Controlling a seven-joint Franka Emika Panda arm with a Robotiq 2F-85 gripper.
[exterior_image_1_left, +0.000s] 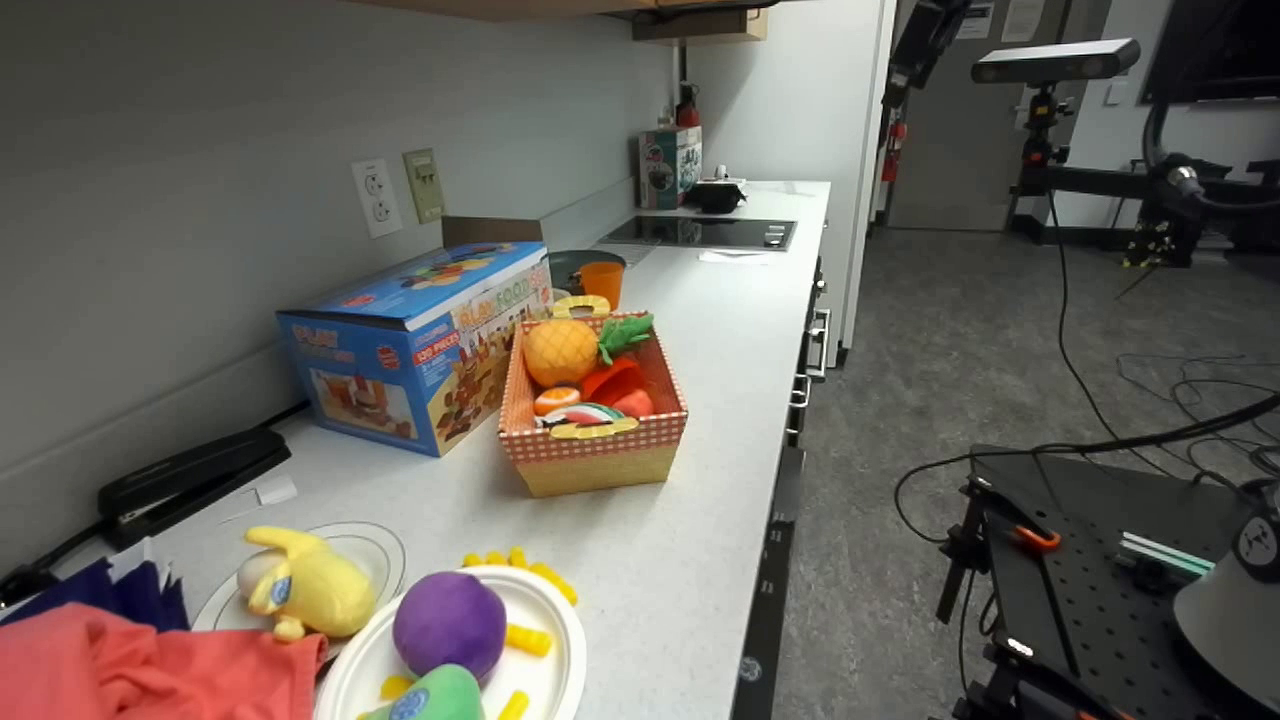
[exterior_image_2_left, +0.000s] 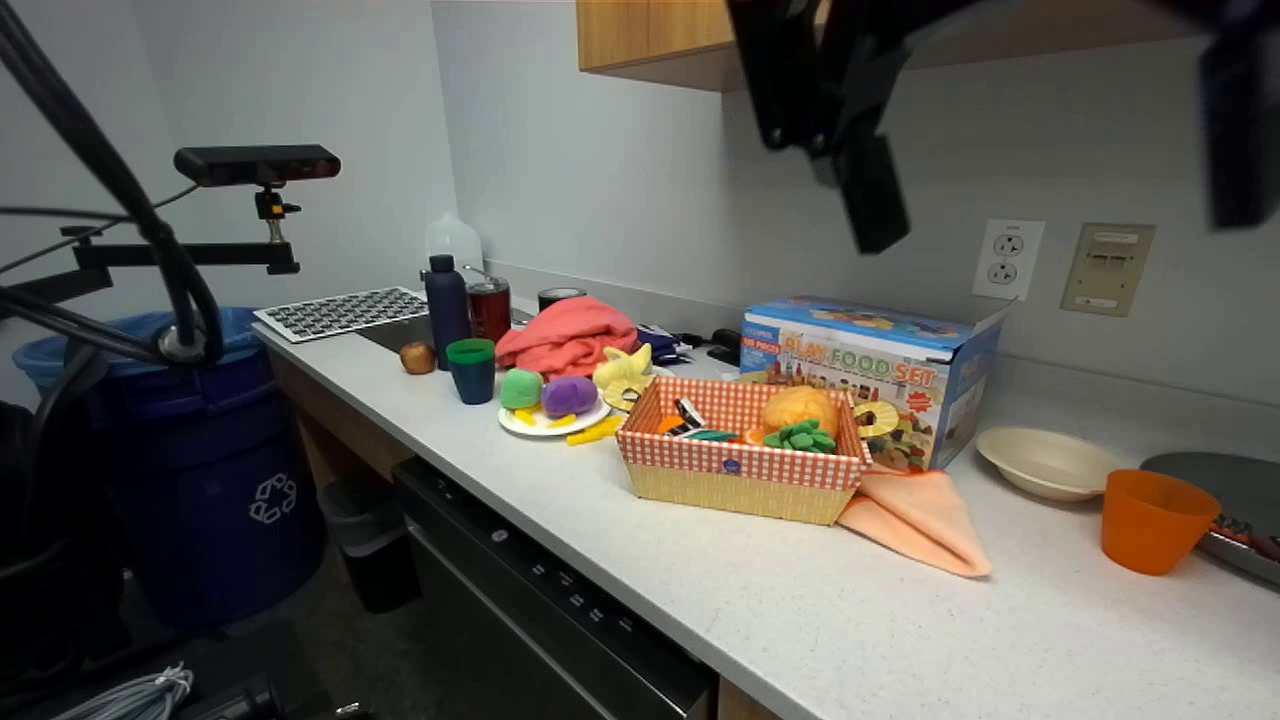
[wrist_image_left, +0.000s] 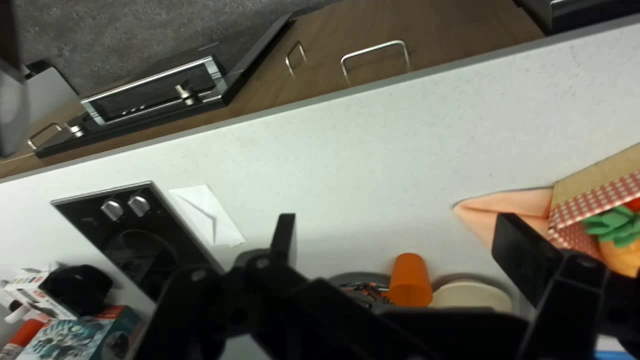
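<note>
My gripper is open and empty, high above the white counter; its black fingers also show blurred in an exterior view. Between the fingers in the wrist view, lower down, are an orange cup, a cream bowl and a dark round pan with small items. The cup stands upright in an exterior view, beside the bowl. A gingham-trimmed basket holds a toy pineapple and other toy food. A peach cloth lies by the basket, partly hidden.
A play food box stands behind the basket against the wall. A white plate holds a purple toy and a green toy. A cooktop lies farther along. A wooden cabinet hangs above. A dark bottle stands far back.
</note>
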